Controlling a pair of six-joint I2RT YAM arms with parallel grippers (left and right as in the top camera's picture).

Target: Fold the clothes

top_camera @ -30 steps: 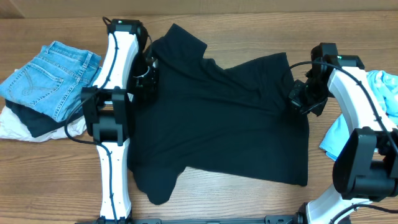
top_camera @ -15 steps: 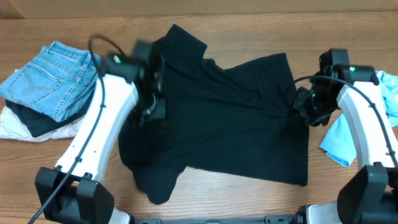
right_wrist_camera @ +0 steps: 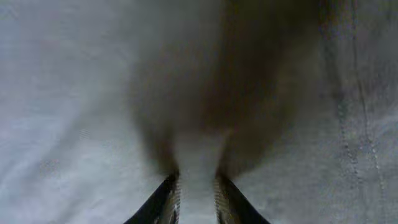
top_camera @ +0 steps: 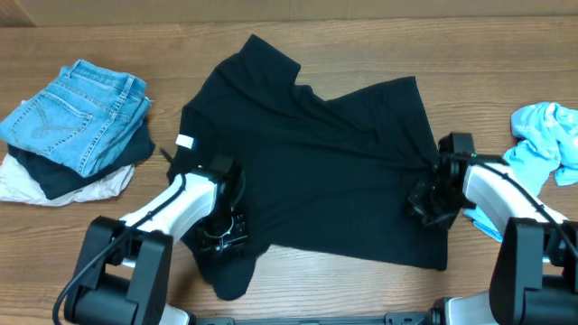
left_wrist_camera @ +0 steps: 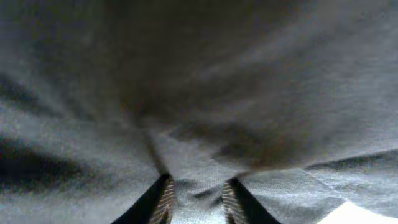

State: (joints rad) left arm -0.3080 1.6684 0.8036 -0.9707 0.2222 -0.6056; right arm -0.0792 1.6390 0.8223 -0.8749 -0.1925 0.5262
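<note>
The black T-shirt (top_camera: 316, 153) lies spread and wrinkled across the middle of the table, its small white tag (top_camera: 185, 142) showing at the left edge. My left gripper (top_camera: 221, 236) is down on the shirt's lower left part, near the sleeve. In the left wrist view it (left_wrist_camera: 194, 186) is slightly open over the black cloth. My right gripper (top_camera: 423, 203) sits at the shirt's right edge. Its wrist view shows the same cloth beneath the slightly open fingers of the right gripper (right_wrist_camera: 198, 183).
Folded blue jeans (top_camera: 77, 113) lie at the far left on top of a dark garment (top_camera: 63, 176) and a white one (top_camera: 27, 185). A light blue cloth (top_camera: 542, 135) is bunched at the right edge, beside my right arm.
My left arm has swung from the shirt's upper left down to its lower left. My right gripper has slid down the right edge. Both grippers are closing on cloth.
</note>
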